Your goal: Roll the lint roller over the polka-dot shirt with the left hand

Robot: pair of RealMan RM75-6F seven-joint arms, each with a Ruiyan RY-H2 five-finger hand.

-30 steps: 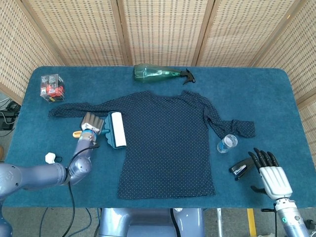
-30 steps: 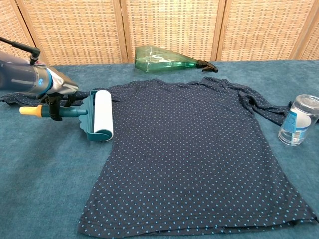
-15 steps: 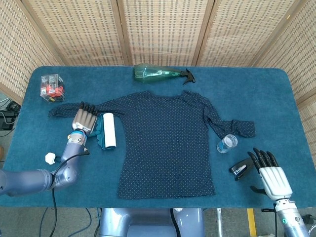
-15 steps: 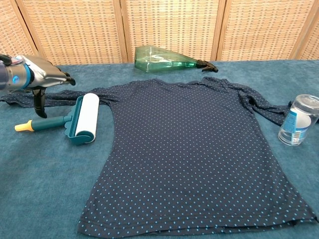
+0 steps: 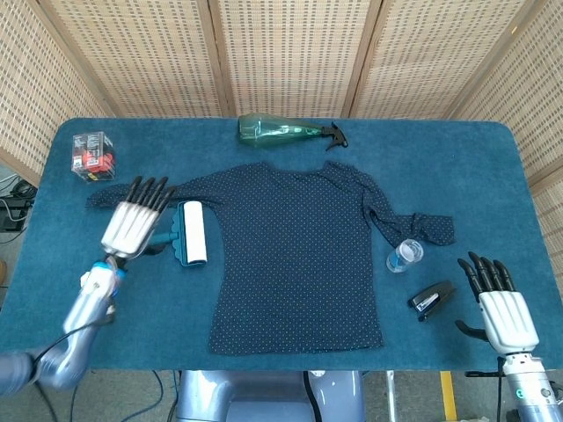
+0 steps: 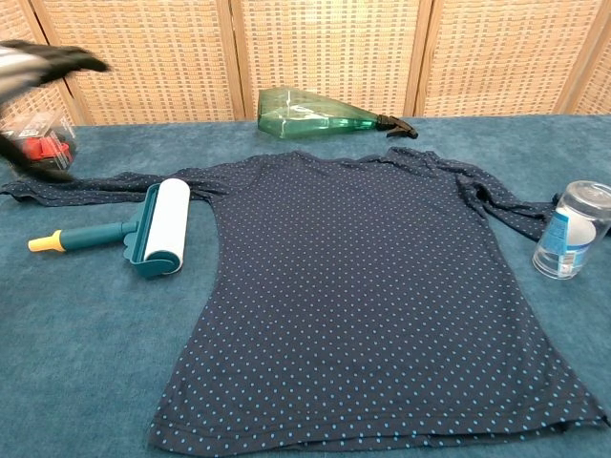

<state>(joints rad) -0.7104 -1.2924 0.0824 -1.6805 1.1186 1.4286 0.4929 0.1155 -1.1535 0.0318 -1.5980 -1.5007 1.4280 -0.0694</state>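
The dark blue polka-dot shirt point(image 5: 299, 246) point(image 6: 372, 286) lies flat in the middle of the table. A lint roller point(image 5: 192, 232) point(image 6: 162, 227) with a white roll, teal frame and yellow-tipped handle rests on the cloth just left of the shirt's side, under its left sleeve. My left hand point(image 5: 134, 224) point(image 6: 43, 62) is lifted above the roller's handle, fingers spread, holding nothing. My right hand point(image 5: 501, 303) hovers open at the table's front right, beside a black stapler point(image 5: 433, 300).
A green spray bottle point(image 5: 286, 131) point(image 6: 325, 113) lies at the back behind the shirt. A clear box with red contents point(image 5: 92, 156) point(image 6: 38, 143) sits at the back left. A small plastic bottle point(image 5: 404, 256) point(image 6: 571, 229) stands by the right sleeve.
My left hand let go of the lint roller, which now lies beside the shirt, and rose up and away with its fingers spread. My right hand rose slightly.
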